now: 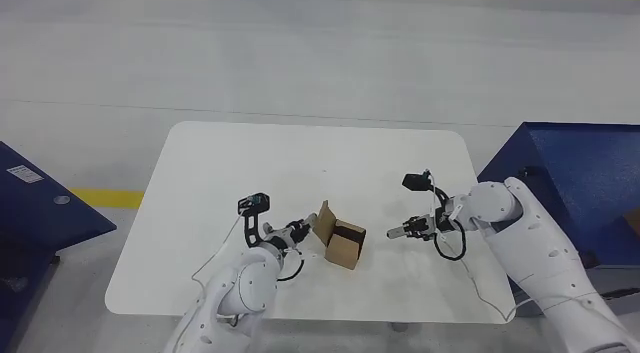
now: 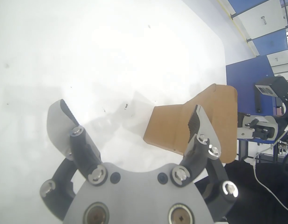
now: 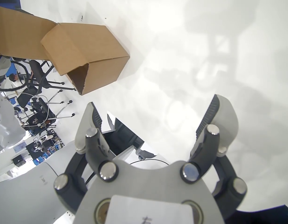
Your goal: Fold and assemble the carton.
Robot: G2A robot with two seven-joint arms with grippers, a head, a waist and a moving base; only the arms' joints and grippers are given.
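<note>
The left gripper is wide open and holds nothing, just left of the raised flap of the carton. The right gripper is also wide open, near the carton's right side but apart from it. The carton lies near the middle of the white table. A blue bin stands at the right on the grey floor.
</note>
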